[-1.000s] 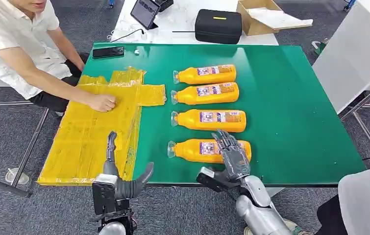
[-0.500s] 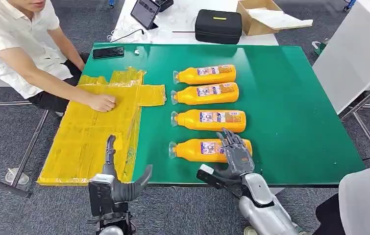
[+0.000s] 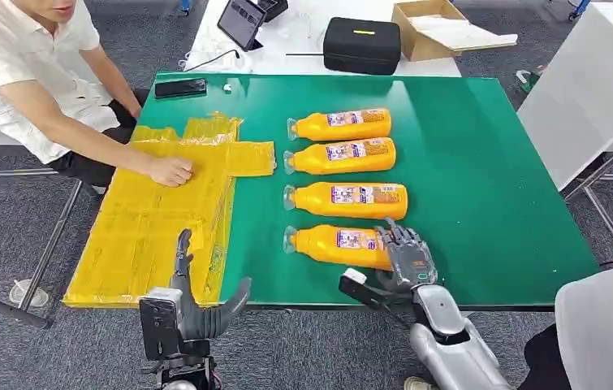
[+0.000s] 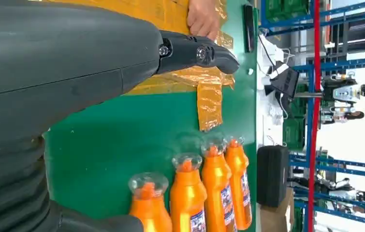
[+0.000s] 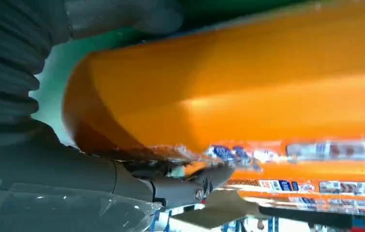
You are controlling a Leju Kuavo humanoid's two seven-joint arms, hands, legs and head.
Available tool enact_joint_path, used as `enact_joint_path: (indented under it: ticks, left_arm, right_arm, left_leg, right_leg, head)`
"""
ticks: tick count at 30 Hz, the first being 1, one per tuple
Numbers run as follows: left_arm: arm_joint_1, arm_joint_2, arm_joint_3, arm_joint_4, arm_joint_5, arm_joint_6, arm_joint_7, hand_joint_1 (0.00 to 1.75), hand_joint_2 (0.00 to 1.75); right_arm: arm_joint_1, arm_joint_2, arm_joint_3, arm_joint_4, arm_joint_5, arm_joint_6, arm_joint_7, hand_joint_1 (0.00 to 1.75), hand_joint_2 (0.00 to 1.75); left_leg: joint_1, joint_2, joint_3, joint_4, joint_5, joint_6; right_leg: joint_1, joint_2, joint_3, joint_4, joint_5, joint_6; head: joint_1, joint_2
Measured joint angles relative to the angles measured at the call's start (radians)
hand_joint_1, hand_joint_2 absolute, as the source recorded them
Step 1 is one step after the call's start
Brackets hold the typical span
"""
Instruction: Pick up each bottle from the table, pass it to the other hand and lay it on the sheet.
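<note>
While three orange bottles (image 3: 342,124) lie in a row on the green bench (image 3: 481,179), caps toward the yellow sheet (image 3: 157,211), the nearest bottle (image 3: 335,245) lies at the bench's front edge with the right robot hand (image 3: 406,256) wrapped over its base end, fingers curled on it. Each bottle is of opaque orange plastic. The left robot hand (image 3: 193,296) hovers at the front edge beside the sheet, fingers apart, holding nothing. A person's hand (image 3: 170,170) rests on the sheet.
</note>
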Motion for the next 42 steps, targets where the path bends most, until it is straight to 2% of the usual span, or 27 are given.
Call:
enact_joint_path:
  ticks: [6, 8, 12, 14, 18, 21, 23, 29, 38, 42]
  left_arm:
    - [-0.003, 0.000, 0.001, -0.003, -0.013, -0.024, 0.005, 0.00, 1.75]
    - [-0.007, 0.000, 0.001, -0.003, -0.014, -0.033, 0.005, 0.00, 1.75]
    - [-0.008, -0.002, 0.002, -0.003, -0.014, -0.038, 0.004, 0.00, 1.75]
    - [-0.008, -0.004, 0.002, -0.003, -0.014, -0.039, 0.003, 0.00, 1.75]
    - [-0.008, -0.004, 0.004, -0.003, -0.006, -0.042, -0.021, 0.00, 1.75]
    - [-0.008, -0.006, 0.006, -0.003, 0.001, -0.044, -0.027, 0.00, 1.75]
    - [-0.008, -0.006, 0.006, -0.003, 0.022, -0.052, -0.039, 0.00, 1.75]
    - [0.006, -0.004, 0.010, -0.025, 0.242, -0.178, -0.028, 0.00, 1.75]
    - [0.032, 0.019, 0.008, -0.058, 0.380, -0.343, -0.004, 0.00, 1.75]
    - [0.048, 0.038, -0.001, -0.066, 0.450, -0.449, 0.000, 0.00, 1.75]
  right_arm:
    - [-0.041, -0.007, -0.017, 0.060, -0.027, 0.024, 0.002, 1.75, 1.75]
    - [-0.061, -0.007, -0.022, 0.092, -0.033, 0.024, 0.001, 1.75, 1.75]
    - [-0.087, -0.007, -0.031, 0.142, -0.050, 0.023, -0.021, 1.75, 1.75]
    - [-0.092, -0.008, -0.037, 0.155, -0.071, 0.024, -0.053, 1.75, 1.75]
    - [-0.091, -0.011, -0.061, 0.158, -0.202, 0.060, -0.193, 1.75, 1.75]
    - [-0.090, -0.011, -0.066, 0.158, -0.222, 0.065, -0.214, 1.75, 1.75]
    - [-0.087, -0.014, -0.074, 0.158, -0.274, 0.080, -0.266, 1.75, 1.75]
    - [0.021, 0.006, -0.080, 0.018, -0.501, 0.117, -0.432, 1.75, 1.75]
    - [0.139, 0.056, -0.072, -0.150, -0.574, 0.049, -0.499, 1.75, 1.75]
    - [0.158, 0.089, -0.087, -0.207, -0.623, -0.021, -0.568, 1.54, 1.75]
  left_leg:
    - [0.000, 0.000, 0.005, 0.000, 0.000, 0.000]
    - [0.000, 0.000, 0.009, 0.000, -0.002, 0.001]
    - [0.000, 0.000, 0.017, 0.000, -0.010, 0.003]
    - [0.000, 0.000, 0.019, 0.000, -0.010, 0.003]
    - [0.000, 0.002, 0.024, 0.000, -0.009, 0.003]
    - [0.000, 0.004, 0.026, 0.000, -0.010, 0.003]
    - [0.000, 0.006, 0.026, 0.000, -0.010, 0.003]
    - [0.003, 0.005, 0.023, 0.000, -0.011, 0.001]
    - [0.004, 0.003, 0.010, 0.000, -0.008, -0.001]
    - [0.003, 0.003, 0.007, 0.000, -0.008, 0.000]
  right_leg:
    - [0.000, 0.000, 0.004, 0.000, 0.000, 0.000]
    - [0.000, 0.000, 0.000, -0.001, -0.002, 0.000]
    - [0.000, 0.000, 0.007, -0.002, -0.008, 0.000]
    - [0.000, 0.000, 0.008, -0.003, -0.008, 0.001]
    - [0.000, 0.001, 0.013, -0.004, -0.006, 0.002]
    - [0.000, 0.003, 0.019, -0.004, -0.004, 0.000]
    - [0.001, 0.004, 0.024, -0.004, -0.004, 0.000]
    - [0.003, 0.004, 0.022, -0.004, -0.005, 0.000]
    - [0.003, 0.002, 0.012, -0.003, -0.005, -0.001]
    - [0.003, 0.003, 0.009, -0.003, -0.005, 0.000]
  head:
    - [0.000, 0.000]
    - [0.000, 0.000]
    - [0.000, 0.000]
    - [0.001, 0.000]
    - [0.001, 0.000]
    - [0.001, 0.000]
    - [0.001, 0.000]
    - [0.000, 0.000]
    - [0.000, 0.000]
    - [0.000, 0.000]
